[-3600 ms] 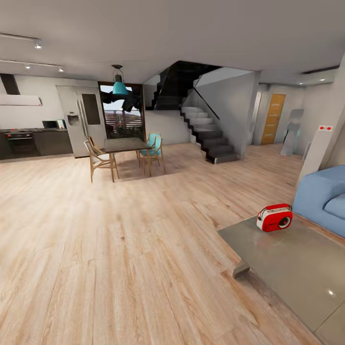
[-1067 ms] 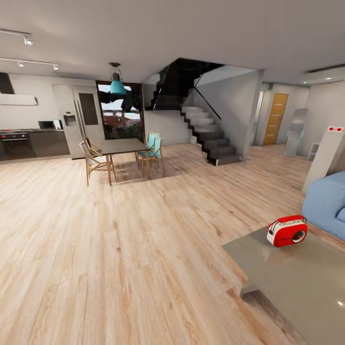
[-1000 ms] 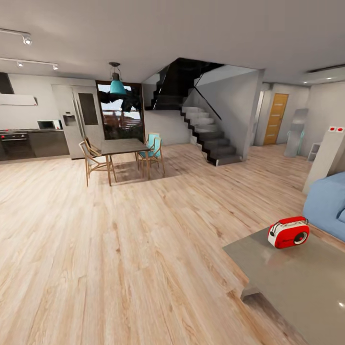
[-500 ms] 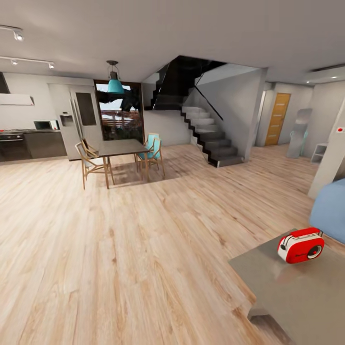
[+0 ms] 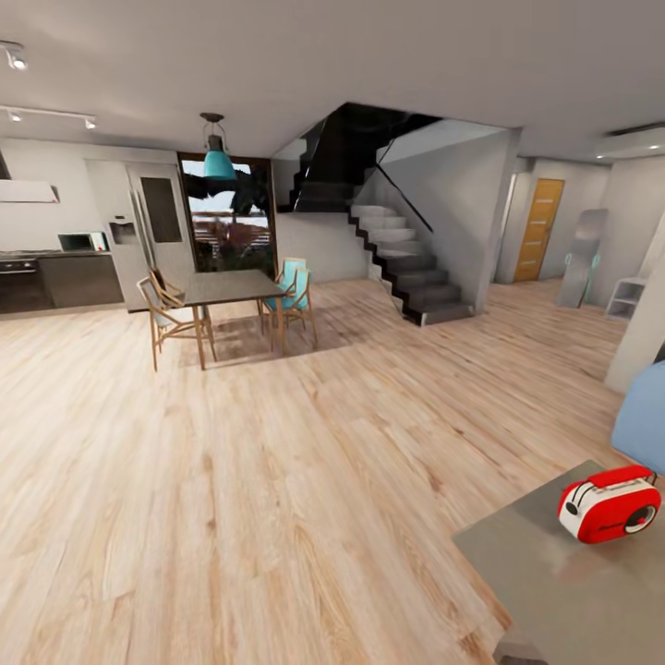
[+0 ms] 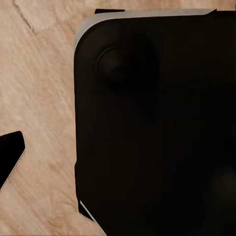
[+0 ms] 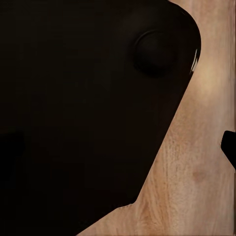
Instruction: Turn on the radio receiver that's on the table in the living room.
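Radio (image 5: 609, 503) stands upright on the grey table (image 5: 554, 591), near its far edge, at the head view's lower right, speaker face toward the camera. A blue sofa (image 5: 645, 417) sits just beyond it. Wood floor (image 5: 277, 480) stretches to a dining table (image 5: 229, 288) with chairs and a staircase (image 5: 406, 263). Both wrist views show a dark robot body over floor; whether either claw is released or clenched, I cannot tell.

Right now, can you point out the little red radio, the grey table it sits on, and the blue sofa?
radio receiver (image 5: 610, 503), head view, on its red front face.
table (image 5: 554, 586), head view, on bare grey top.
blue sofa (image 5: 642, 420), head view, on its visible end.
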Tool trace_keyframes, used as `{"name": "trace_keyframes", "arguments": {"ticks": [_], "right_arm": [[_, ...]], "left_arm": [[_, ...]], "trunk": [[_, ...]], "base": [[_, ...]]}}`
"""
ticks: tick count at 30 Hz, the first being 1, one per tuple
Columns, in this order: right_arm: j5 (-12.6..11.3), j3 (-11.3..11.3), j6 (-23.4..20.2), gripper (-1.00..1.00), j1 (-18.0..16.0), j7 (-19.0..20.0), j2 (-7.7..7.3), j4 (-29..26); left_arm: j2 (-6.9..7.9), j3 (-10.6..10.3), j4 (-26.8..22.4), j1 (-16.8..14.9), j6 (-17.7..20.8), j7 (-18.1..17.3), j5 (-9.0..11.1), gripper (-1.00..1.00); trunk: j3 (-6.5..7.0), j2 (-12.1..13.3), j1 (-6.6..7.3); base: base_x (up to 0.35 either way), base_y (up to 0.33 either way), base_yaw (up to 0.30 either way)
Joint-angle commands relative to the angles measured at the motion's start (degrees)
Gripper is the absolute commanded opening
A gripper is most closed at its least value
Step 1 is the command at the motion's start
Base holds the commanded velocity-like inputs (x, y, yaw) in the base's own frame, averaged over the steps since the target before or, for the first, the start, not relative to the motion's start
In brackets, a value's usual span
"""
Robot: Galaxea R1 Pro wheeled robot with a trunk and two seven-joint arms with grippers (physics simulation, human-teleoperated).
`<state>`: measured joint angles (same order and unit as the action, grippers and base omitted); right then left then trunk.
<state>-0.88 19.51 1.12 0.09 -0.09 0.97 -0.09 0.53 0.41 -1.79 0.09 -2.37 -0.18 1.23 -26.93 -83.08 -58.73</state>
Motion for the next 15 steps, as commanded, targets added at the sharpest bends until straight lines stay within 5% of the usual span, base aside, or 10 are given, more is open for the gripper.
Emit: {"name": "trace_keyframes", "arguments": {"ticks": [1,15], "right_arm": [[0.0,0.0,0.0,1.00,0.0,0.0,0.00,0.0],[0.0,0.0,0.0,1.00,0.0,0.0,0.00,0.0]], "left_arm": [[0.00,0.0,0.0,0.0,0.0,0.0,0.0,1.00],[0.00,0.0,0.0,0.0,0.0,0.0,0.0,1.00]], "trunk": [[0.00,0.0,0.00],[0.00,0.0,0.00]], "base": [[0.322,0.000,0.000],[0.322,0.000,0.000]]}}
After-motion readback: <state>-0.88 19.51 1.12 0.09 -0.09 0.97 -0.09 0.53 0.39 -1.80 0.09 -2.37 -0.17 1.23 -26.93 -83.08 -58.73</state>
